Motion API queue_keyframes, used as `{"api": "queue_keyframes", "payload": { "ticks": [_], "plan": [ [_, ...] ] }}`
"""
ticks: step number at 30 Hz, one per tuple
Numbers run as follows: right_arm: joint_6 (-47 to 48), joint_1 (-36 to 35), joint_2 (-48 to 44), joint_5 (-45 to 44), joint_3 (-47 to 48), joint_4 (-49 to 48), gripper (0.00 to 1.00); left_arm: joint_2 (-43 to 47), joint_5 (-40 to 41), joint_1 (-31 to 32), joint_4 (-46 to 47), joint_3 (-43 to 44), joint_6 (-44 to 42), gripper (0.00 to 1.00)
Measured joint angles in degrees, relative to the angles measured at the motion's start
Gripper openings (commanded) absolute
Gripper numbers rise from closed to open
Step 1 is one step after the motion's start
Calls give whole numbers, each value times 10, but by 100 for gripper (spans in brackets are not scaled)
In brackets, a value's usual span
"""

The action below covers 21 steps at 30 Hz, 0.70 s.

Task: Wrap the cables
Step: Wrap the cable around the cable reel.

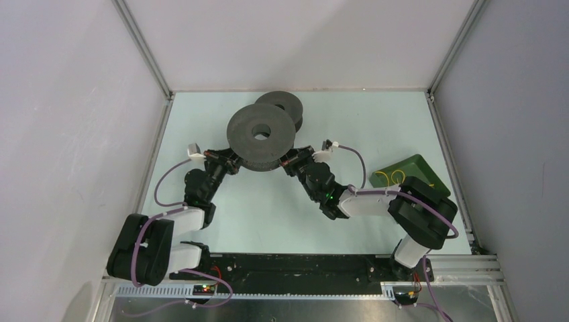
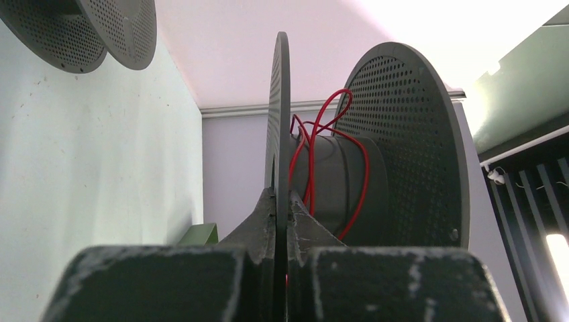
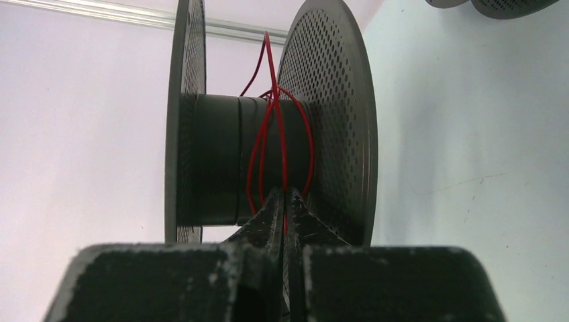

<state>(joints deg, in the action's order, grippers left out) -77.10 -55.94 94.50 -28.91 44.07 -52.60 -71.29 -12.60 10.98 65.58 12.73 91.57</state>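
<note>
A dark grey spool (image 1: 260,137) is held between my two grippers above the table. My left gripper (image 1: 233,161) (image 2: 282,200) is shut on the thin edge of one flange of that spool (image 2: 402,147). The red cable (image 2: 366,176) (image 3: 258,161) lies in several loose turns round the spool's core (image 3: 218,161). My right gripper (image 1: 292,161) (image 3: 284,198) is shut on a strand of the red cable beside the core. The yellow cable (image 1: 389,177) lies coiled in a green tray (image 1: 417,165) at the right.
A second dark grey spool (image 1: 282,105) (image 2: 87,27) lies on the table just behind the held one. White walls with aluminium rails (image 1: 144,57) close in the table on three sides. The right arm's elbow (image 1: 423,211) hangs near the tray.
</note>
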Motion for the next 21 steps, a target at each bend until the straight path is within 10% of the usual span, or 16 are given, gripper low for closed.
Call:
{"api": "queue_keyframes", "payload": {
  "ticks": [21],
  "plan": [
    [18, -9, -6, -3, 6, 11, 19, 9, 9, 1, 0, -7, 0, 0]
  ]
}}
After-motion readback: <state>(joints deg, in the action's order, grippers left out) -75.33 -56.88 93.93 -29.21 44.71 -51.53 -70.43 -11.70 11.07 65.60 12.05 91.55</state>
